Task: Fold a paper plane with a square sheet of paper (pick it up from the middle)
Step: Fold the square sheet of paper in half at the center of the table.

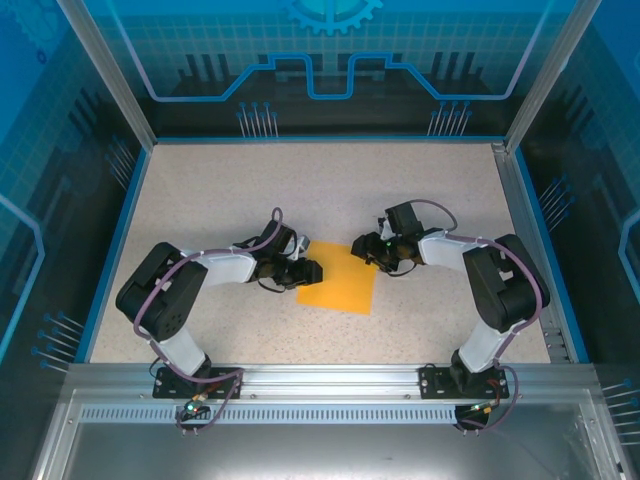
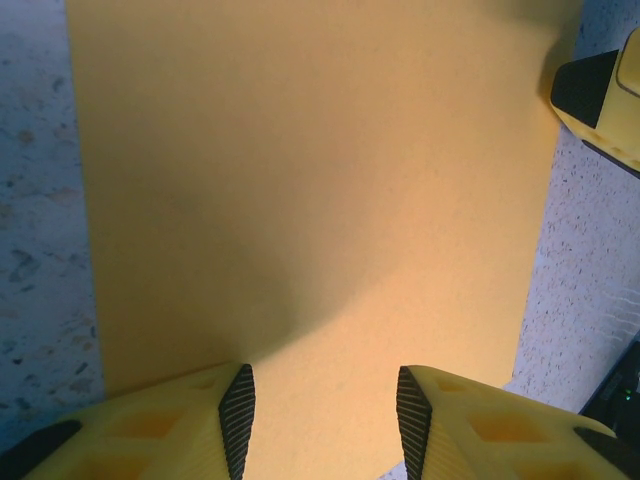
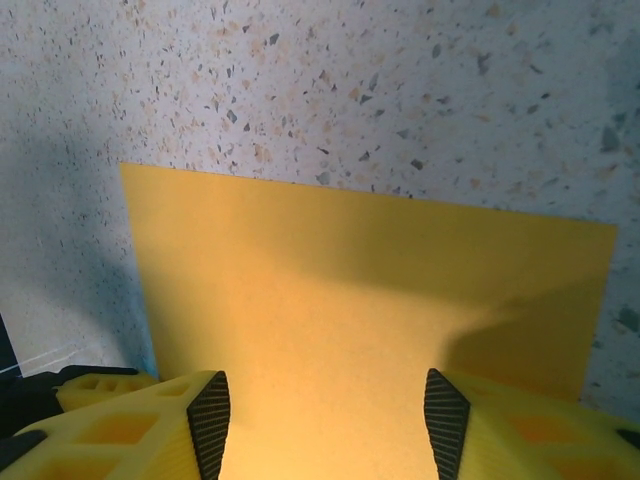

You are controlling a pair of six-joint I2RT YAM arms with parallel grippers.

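Note:
The square sheet of paper (image 1: 340, 281) lies flat on the speckled table, orange-yellow and unfolded. My left gripper (image 1: 310, 272) rests low at its left edge and my right gripper (image 1: 362, 249) at its upper right corner. In the left wrist view the sheet (image 2: 310, 200) spreads out ahead of the left gripper (image 2: 322, 410), whose jaws stand apart over the paper. In the right wrist view the sheet (image 3: 370, 290) lies below the right gripper (image 3: 327, 420), which is also open. Neither gripper pinches the paper.
The speckled table (image 1: 230, 190) is bounded by a blue rim and metal posts. A finger of the right gripper (image 2: 605, 100) pokes in at the top right of the left wrist view. A yellow finger of the left gripper (image 3: 100, 385) shows at the right wrist view's lower left.

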